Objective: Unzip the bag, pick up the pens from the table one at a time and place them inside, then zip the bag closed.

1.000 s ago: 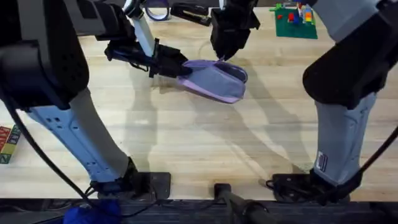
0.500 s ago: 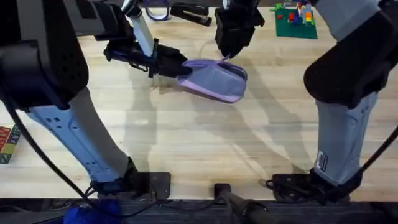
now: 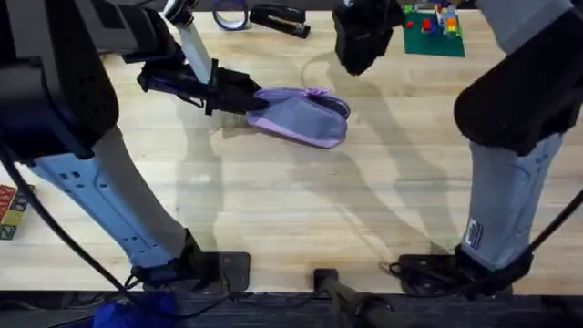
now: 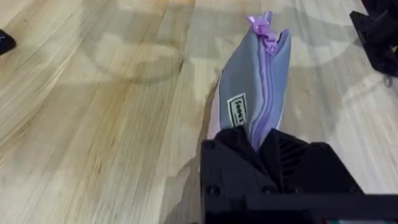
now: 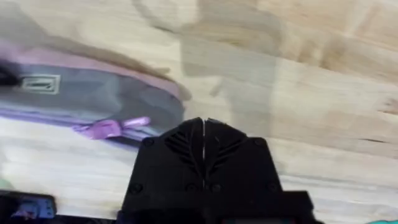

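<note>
The lavender bag (image 3: 302,117) lies on the wooden table (image 3: 301,210), back of centre. My left gripper (image 3: 250,98) is shut on its left end. In the left wrist view the fabric end is pinched between the black fingers (image 4: 256,138), and the zipper (image 4: 266,81) runs closed up to its purple pull (image 4: 261,26). My right gripper (image 3: 357,62) hangs above and to the right of the bag, apart from it. In the right wrist view it is shut (image 5: 204,124) on nothing, and the pull tab (image 5: 112,128) lies free on the bag (image 5: 87,93). The pens are out of view.
A purple tape ring (image 3: 230,15) and a black stapler (image 3: 281,18) sit at the back edge. A green baseplate with bricks (image 3: 434,27) is at the back right. Coloured blocks (image 3: 11,210) lie at the left edge.
My right gripper has left the zipper pull and moved back and to the right. The left gripper and the bag have shifted slightly left and back.
</note>
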### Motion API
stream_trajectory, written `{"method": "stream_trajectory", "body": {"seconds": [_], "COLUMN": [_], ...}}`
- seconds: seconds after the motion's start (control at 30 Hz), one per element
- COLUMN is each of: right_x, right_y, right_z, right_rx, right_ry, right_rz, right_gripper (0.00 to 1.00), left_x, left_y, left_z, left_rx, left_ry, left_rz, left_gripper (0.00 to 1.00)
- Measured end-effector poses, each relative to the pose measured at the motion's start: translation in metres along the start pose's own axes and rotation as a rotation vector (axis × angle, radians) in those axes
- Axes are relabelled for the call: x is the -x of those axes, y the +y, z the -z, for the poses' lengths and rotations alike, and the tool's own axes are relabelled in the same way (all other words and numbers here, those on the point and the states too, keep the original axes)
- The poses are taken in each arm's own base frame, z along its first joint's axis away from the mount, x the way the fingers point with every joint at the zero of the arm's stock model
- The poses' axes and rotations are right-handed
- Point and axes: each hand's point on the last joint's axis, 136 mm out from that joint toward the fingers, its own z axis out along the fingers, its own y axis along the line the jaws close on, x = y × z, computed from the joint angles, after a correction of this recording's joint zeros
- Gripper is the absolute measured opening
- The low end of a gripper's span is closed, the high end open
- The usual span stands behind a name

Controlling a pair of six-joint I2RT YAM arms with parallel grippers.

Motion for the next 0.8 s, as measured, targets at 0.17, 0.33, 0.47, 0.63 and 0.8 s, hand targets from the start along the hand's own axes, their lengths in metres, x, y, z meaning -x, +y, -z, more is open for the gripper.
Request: {"method": "stream_trajectory", "body": {"seconds": [0.17,0.33,0.47,0.63,0.8], "right_x": [0.003,0.004,0.002,-0.006,-0.015], "right_y": [-0.019,-0.028,-0.03,-0.031,-0.025], "right_z": [0.003,0.007,0.023,0.057,0.084], "right_rx": [-0.032,-0.045,-0.039,-0.022,-0.006], "right_ry": [-0.013,-0.026,-0.065,-0.15,-0.216], "right_rz": [-0.03,-0.047,-0.05,-0.054,-0.039], "right_gripper": [0.031,0.031,0.031,0.031,0.032], "left_x": [-0.001,-0.001,-0.003,-0.008,-0.016], "left_y": [0.0,0.0,0.0,-0.002,-0.006], "left_z": [0.001,0.001,0.001,0.001,0.002], "left_rx": [0.003,0.003,0.0,-0.005,-0.02], "left_ry": [0.001,0.005,0.014,0.042,0.09], "left_rz": [0.002,0.002,0.005,0.013,0.032], "left_gripper": [0.042,0.043,0.043,0.043,0.043]}}
